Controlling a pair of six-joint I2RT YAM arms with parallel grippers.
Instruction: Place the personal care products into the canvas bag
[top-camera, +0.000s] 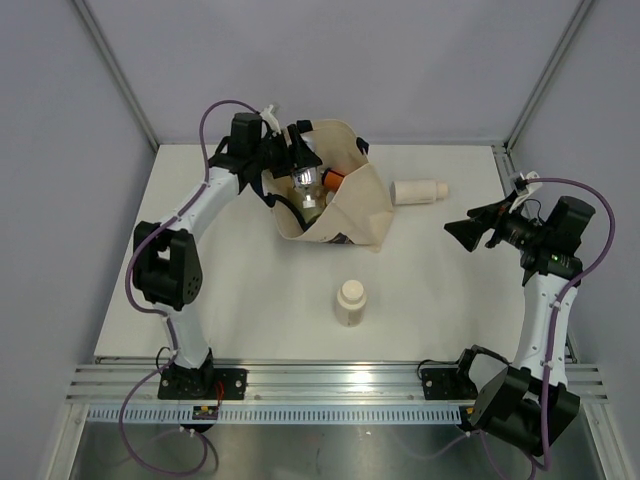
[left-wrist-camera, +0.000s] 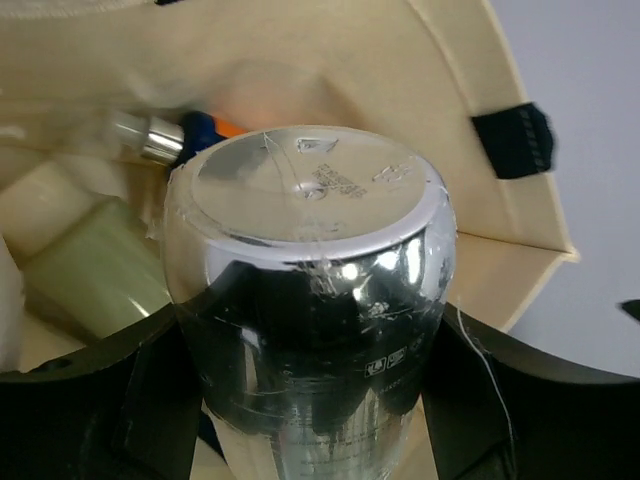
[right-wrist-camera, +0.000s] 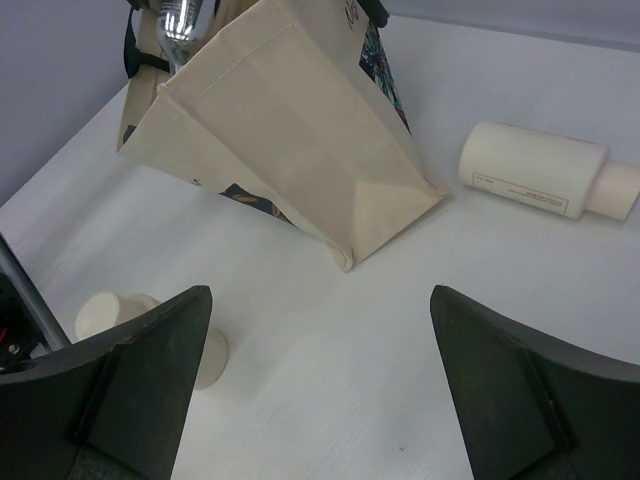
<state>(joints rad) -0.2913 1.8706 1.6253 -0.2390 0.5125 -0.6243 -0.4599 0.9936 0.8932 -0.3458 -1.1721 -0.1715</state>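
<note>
Overhead camera looks down; both wrist cameras (left much nearer) face the canvas bag (top-camera: 360, 205).

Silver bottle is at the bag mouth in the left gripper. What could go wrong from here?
1. The silver bottle is slick and may slip from the left gripper, knocking the green bottle already inside.
2. The bag is soft and slumped; withdrawing could snag its dark handle and drag it.
3. The cream bottle lies on its side near the open right gripper and might roll when touched.
</note>
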